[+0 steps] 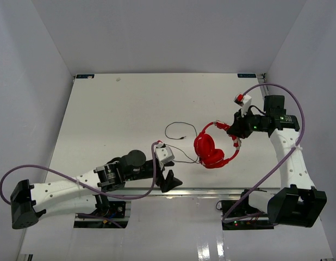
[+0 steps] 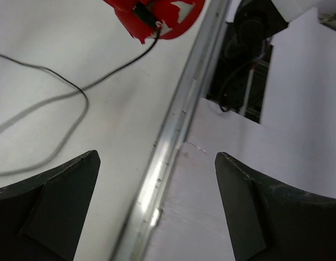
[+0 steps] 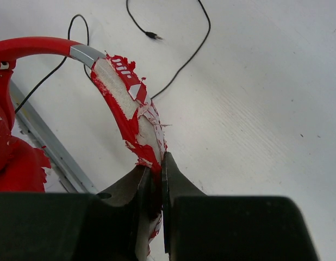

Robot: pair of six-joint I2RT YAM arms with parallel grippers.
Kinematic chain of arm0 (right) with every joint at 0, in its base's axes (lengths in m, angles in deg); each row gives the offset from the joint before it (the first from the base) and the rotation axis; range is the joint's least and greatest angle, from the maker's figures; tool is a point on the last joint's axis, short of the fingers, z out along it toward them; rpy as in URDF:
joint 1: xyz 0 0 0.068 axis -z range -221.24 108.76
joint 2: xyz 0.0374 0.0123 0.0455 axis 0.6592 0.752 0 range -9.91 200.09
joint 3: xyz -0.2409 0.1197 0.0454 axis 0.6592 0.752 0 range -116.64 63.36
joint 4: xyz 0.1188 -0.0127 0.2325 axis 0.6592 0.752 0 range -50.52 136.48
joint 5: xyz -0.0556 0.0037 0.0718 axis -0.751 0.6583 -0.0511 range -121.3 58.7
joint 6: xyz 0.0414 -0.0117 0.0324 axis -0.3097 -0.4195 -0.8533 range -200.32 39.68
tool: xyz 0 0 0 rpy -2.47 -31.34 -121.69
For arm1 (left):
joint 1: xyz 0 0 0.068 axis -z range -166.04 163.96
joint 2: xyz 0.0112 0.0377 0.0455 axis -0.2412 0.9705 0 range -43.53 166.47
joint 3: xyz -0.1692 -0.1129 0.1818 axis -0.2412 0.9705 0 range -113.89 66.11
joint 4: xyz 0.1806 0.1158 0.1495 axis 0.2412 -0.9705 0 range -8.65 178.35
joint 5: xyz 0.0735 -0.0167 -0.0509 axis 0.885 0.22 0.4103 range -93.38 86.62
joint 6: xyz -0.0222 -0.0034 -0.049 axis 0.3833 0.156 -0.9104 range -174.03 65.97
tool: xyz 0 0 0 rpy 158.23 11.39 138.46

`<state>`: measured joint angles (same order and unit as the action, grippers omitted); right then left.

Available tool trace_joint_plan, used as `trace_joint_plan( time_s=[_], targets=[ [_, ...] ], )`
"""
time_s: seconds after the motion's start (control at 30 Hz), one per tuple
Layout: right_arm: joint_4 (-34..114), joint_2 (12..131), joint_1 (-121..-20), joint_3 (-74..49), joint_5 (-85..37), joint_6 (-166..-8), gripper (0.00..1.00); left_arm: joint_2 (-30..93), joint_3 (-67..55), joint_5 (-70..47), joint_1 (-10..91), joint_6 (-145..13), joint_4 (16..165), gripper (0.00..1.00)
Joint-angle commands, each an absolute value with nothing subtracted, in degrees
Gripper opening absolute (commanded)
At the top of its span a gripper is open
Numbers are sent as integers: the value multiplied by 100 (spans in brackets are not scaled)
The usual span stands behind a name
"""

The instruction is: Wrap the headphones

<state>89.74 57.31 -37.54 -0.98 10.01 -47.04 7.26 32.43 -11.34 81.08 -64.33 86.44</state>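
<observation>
The red headphones (image 1: 211,150) hang in the air near the table's front edge, ear cups (image 1: 204,145) close together. My right gripper (image 1: 234,134) is shut on the headband (image 3: 126,106), where the red cover is flaking off white padding; its jaws (image 3: 159,163) pinch the band edge-on. The thin dark cord (image 1: 176,130) loops over the table left of the headphones, its plug (image 3: 152,35) lying free. My left gripper (image 1: 169,182) hovers open over the front edge, left of the headphones, with nothing between its fingers (image 2: 157,156). One ear cup (image 2: 157,16) and cord (image 2: 81,95) show ahead of it.
An aluminium rail (image 2: 168,147) runs along the table's near edge, with the lower platform and the right arm's base (image 1: 296,204) beyond it. Thick purple cables (image 1: 290,98) arc beside both arms. White walls close in the table on three sides.
</observation>
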Motion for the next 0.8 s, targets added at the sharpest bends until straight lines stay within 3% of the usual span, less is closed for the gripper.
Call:
trace_joint_plan(
  time_s=[0.0,0.3,0.5,0.77],
  targets=[
    [9071,5409,-3823,-704,1733,-5574,8,653,3752,499,8462,-4770,10110,98],
    [9107,5443,-3904,-1240,2078,-5884,8,975,4423,1202,8341,-3169,11541,98],
    [8905,5536,-3922,-1369,2233,-6101,8,1487,4651,505,7494,-3312,12251,98],
    [8805,5721,-3922,-1624,2207,-6176,8,2264,4715,-905,7223,-3748,12610,95]
  ],
)
